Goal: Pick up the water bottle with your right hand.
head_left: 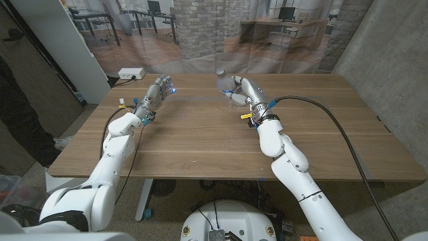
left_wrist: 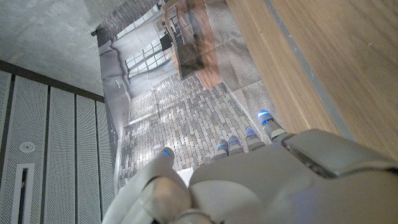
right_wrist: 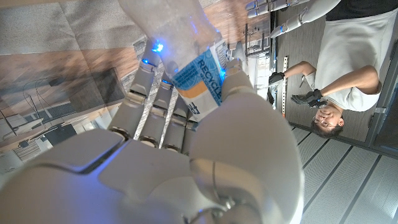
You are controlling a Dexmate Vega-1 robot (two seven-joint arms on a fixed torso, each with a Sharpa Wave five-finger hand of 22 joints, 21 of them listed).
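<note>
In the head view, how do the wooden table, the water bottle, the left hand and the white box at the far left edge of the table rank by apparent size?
1. wooden table, by far the largest.
2. left hand.
3. water bottle, partly covered by the right hand that grips it, so its full extent is unsure.
4. white box, roughly like the bottle; I would not rank these two firmly.
</note>
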